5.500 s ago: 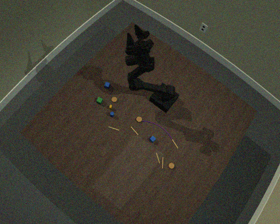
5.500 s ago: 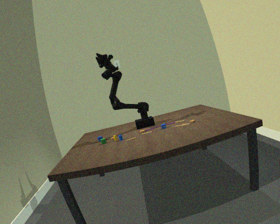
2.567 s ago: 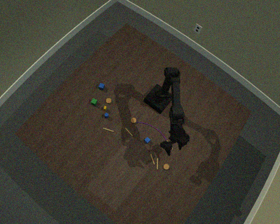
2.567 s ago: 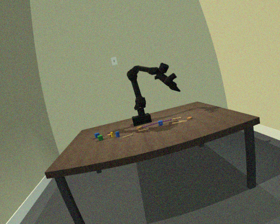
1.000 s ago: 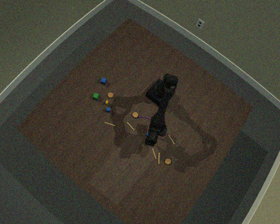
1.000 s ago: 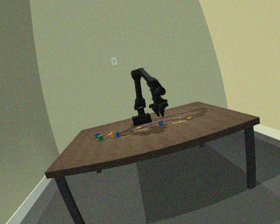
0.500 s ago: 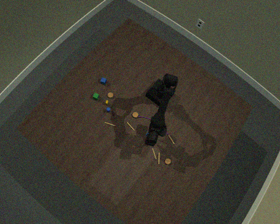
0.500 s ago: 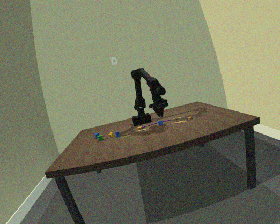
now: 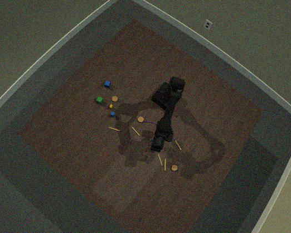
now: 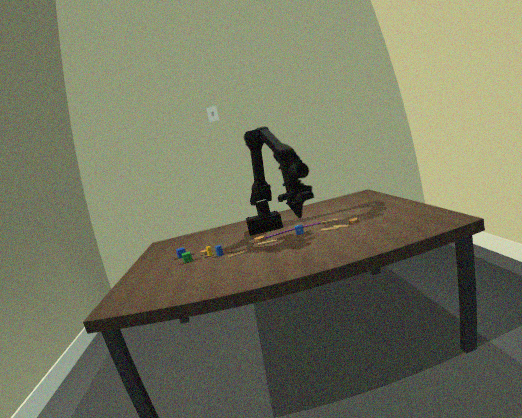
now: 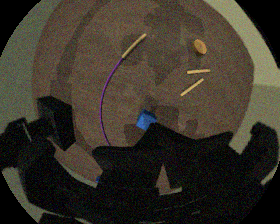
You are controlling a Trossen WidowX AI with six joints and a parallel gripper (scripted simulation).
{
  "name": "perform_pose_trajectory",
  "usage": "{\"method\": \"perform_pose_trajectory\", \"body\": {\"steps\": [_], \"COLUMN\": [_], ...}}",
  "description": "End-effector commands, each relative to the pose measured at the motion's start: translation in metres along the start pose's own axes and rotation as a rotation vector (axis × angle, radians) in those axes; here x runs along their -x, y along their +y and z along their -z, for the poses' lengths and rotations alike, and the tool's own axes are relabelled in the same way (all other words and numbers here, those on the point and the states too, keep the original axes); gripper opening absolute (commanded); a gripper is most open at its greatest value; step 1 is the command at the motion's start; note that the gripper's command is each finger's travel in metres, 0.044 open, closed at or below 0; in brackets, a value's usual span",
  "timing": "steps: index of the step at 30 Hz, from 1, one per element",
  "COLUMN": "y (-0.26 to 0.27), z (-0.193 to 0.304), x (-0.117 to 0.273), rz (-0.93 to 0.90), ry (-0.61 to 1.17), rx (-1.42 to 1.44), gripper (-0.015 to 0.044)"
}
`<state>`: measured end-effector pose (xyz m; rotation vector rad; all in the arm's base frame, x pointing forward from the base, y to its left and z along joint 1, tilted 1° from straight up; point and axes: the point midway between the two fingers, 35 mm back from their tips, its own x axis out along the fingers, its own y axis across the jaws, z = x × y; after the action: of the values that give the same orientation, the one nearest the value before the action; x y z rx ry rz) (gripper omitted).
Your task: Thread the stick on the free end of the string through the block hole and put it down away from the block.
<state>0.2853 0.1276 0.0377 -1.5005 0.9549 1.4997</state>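
Note:
The stick on the string [image 9: 178, 145] [image 11: 134, 46] [image 10: 329, 220] lies on the table. Its purple string [image 11: 101, 100] [image 9: 150, 122] [image 10: 281, 231] curves back toward the round button [image 9: 140, 119] [image 10: 259, 238]. The blue block [image 10: 299, 230] [image 11: 146, 119] sits on the table beside the string, which passes outside it in the wrist view; its hole cannot be made out, and the arm mostly hides it in the top view. My gripper [image 10: 299, 216] [image 11: 153, 125] is shut and empty, pointing down above the table near the block.
Two loose sticks [image 9: 160, 159] [image 9: 165, 164] and a button [image 9: 174, 168] lie near the block. Two more sticks [image 9: 114, 129] [image 9: 135, 131] lie on the other side. Further off are a green cube [image 9: 99, 100], a blue cube [image 9: 107, 83], another button [image 9: 115, 98] and small yellow and blue pieces.

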Motion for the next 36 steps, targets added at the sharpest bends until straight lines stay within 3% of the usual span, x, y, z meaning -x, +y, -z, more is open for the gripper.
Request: {"method": "perform_pose_trajectory", "body": {"steps": [1, 8, 18, 19, 28, 36], "y": [0.0000, 0.0000, 0.0000, 0.0000, 0.0000, 0.0000], "z": [0.0000, 0.0000, 0.0000, 0.0000, 0.0000, 0.0000], "x": [0.0000, 0.0000, 0.0000, 0.0000, 0.0000, 0.0000], "rz": [0.000, 0.000, 0.000, 0.000, 0.000, 0.000], "ry": [0.000, 0.000, 0.000, 0.000, 0.000, 0.000], "rx": [0.000, 0.000, 0.000, 0.000, 0.000, 0.000], "gripper": [0.0000, 0.0000, 0.0243, 0.0243, 0.0007, 0.0000]}}
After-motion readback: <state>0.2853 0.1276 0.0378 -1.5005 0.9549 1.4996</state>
